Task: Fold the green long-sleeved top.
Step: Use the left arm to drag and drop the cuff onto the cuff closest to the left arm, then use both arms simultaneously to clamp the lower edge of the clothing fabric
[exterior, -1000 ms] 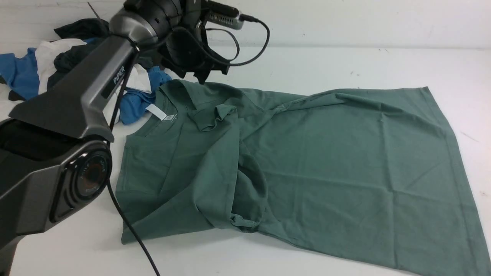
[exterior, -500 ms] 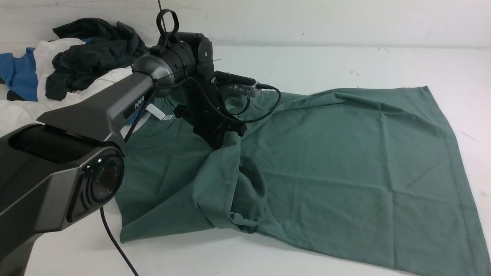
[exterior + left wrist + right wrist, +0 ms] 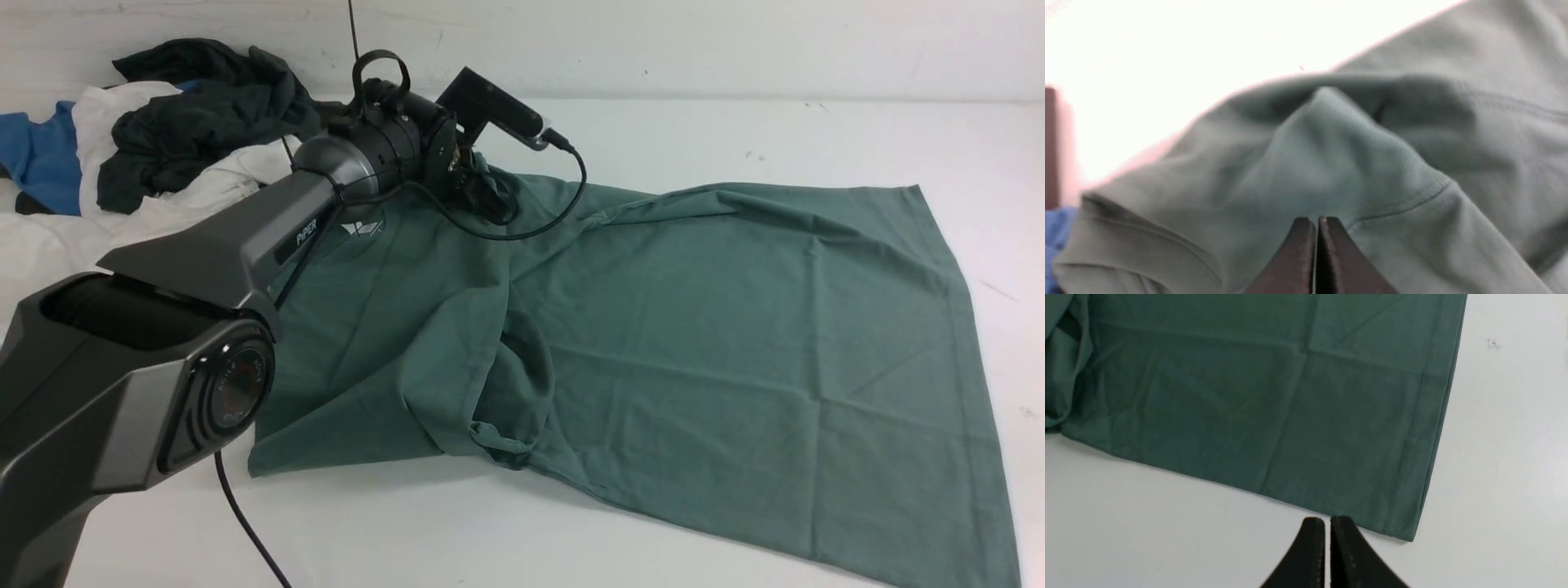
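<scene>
The green long-sleeved top [image 3: 694, 327] lies spread over the white table, its hem toward the right and its collar end toward the left. One sleeve is bunched, with its cuff [image 3: 494, 437] near the front edge. My left gripper [image 3: 483, 186] is at the far collar side, shut on a pinch of the top's fabric [image 3: 1331, 163] that rises in a ridge to the jaw tips [image 3: 1317, 220]. My right gripper [image 3: 1327, 519] is out of the front view. It hangs shut and holding nothing over bare table, just off the top's hem corner [image 3: 1404, 522].
A heap of black, white and blue garments [image 3: 163, 131] lies at the far left of the table [image 3: 735, 139], right behind the left arm. The arm's black cable [image 3: 245, 523] trails over the near left.
The left gripper came down onto the folded sleeve near the collar, shut on the fabric and pulled it back toward the far side. The top's near left edge has shifted with it.
</scene>
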You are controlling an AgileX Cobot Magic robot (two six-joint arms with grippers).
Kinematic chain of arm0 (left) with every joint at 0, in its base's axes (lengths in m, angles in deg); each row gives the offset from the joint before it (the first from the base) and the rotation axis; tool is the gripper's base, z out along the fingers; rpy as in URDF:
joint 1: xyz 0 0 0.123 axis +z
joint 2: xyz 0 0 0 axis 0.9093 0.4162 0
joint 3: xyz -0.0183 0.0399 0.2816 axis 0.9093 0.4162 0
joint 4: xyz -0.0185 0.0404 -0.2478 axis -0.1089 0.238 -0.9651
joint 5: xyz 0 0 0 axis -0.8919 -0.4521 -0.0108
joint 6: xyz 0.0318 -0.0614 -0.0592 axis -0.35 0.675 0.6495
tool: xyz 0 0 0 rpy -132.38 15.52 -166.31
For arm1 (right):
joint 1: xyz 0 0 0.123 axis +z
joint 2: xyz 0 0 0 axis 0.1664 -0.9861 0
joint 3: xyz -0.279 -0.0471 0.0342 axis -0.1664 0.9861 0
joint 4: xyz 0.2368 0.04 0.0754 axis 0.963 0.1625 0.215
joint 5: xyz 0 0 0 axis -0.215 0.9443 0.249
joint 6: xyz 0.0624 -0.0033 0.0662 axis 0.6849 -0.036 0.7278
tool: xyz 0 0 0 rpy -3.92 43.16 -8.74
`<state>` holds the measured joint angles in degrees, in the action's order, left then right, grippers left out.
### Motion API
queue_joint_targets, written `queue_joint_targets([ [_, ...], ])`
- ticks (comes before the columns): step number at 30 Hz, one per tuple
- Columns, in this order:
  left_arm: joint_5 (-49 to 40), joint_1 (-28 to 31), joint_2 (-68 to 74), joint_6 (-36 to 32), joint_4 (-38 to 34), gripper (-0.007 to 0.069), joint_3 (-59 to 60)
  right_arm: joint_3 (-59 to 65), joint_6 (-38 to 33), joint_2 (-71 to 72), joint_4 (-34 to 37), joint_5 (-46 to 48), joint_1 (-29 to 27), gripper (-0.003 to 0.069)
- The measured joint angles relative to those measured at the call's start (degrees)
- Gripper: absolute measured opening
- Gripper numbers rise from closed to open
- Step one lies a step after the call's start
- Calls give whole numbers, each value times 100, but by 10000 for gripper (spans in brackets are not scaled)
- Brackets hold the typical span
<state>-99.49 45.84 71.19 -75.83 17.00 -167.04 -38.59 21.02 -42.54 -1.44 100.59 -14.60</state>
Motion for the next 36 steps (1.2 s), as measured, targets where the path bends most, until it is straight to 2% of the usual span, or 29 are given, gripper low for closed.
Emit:
queue_joint_targets([
  [2, -107, 0, -50, 94, 46, -4, 0, 0, 0, 0, 0, 0, 0, 13],
  [6, -1421, 0, -663, 275, 58, -3, 23, 0, 0, 0, 6, 0, 0, 13],
  [10, -3128, 135, -1620, -14, -70, 6, 11, 0, 0, 0, 11, -28, 0, 13],
  [11, -3294, 180, -1787, -67, -161, 8, 25, 0, 0, 0, 5, -35, 0, 13],
  [12, -3327, 216, -1832, -79, -191, 8, 54, 0, 0, 0, 5, -35, 0, 13],
  [14, -3471, 547, -2448, -155, -834, 9, 614, 0, 0, 0, 11, -39, 0, 13],
  [15, -3471, 576, -2497, -162, -900, 9, 686, 0, 0, 0, 6, -39, 0, 13],
  [17, -3500, 900, -3103, -341, -1762, 9, 1774, 0, 0, 0, 1, -39, 0, 13],
  [18, -3518, 940, -3181, -371, -1978, 9, 1978, 0, 0, 0, 1, -34, 0, 13],
  [19, -3561, 1044, -3437, -521, -2479, 9, 2886, 0, 0, 0, 1, -34, 0, 13],
  [21, -3396, 1027, -3595, -793, -3012, 9, 3763, 5, 0, 0, 19, -34, 0, 13],
  [23, -3209, 998, -3595, -912, -3187, 9, 3980, 5, 0, 0, 25, -34, 0, 13],
  [24, -2696, 920, -3558, -1216, -3517, 9, 4282, 5, 0, 0, 25, -34, 0, 13],
  [27, -2320, 800, -3387, -1588, -3911, 9, 4512, 5, 0, 0, 25, -34, 0, 13],
  [31, -2552, 729, -2932, -1873, -4351, 9, 4631, 5, 0, 0, 25, -34, 0, 13],
  [36, -3148, 585, -2511, -1915, -4474, 9, 4631, 5, 0, 0, 20, -34, 0, 13],
])
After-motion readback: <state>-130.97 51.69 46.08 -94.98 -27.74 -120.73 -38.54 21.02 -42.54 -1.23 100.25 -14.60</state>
